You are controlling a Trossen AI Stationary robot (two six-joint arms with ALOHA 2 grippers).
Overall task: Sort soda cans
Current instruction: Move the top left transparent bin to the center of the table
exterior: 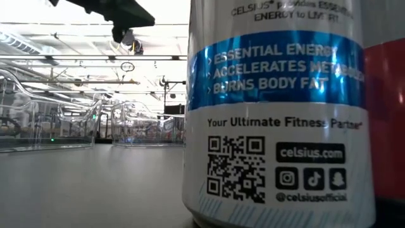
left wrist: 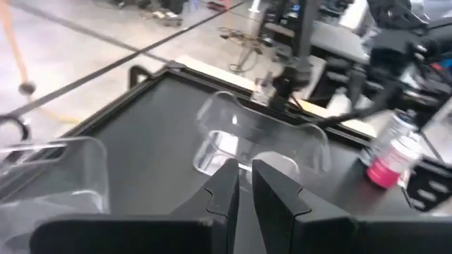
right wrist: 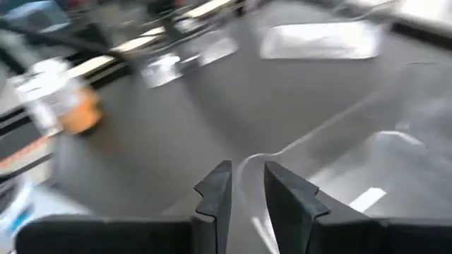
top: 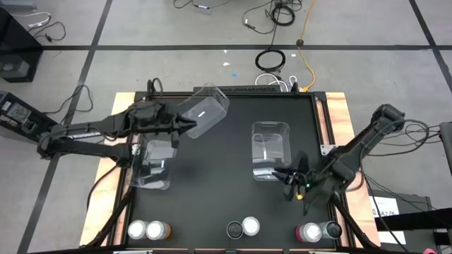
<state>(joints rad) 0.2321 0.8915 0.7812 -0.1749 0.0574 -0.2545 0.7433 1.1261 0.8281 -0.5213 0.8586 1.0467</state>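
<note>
Soda cans, six in number, are recorded along the near edge of the surface (top: 226, 148) in three pairs, none yet sorted. An orange-bodied pair (top: 147, 229) is noted at the left end, a dark grey and silver pair (top: 243, 227) near the middle, and a pink can with a grey can (top: 318, 231) at the right end. No can is seen inside any clear bin. Three clear bins are listed: one bin (top: 205, 111) is resting at an angle on the far left part of the surface, one (top: 154, 164) is placed on the left side just beneath the left arm, and one (top: 270, 151) is set upright right of centre. The left gripper (top: 189, 125) is found near the angled bin, its fingers (left wrist: 272, 190) nearly pressed together with nothing between them in the left wrist view. The right gripper (top: 289, 180) is found at the near rim of the centre-right bin, its fingers (right wrist: 286, 190) narrowly parted around the thin clear wall, apparently pinching it. In the low view a blue-banded can (exterior: 275, 111) is shown close up, with a red can (exterior: 385, 120) just beside it. The stage is judged as bin arrangement only; the sorting of all six cans is judged to remain outstanding.
</note>
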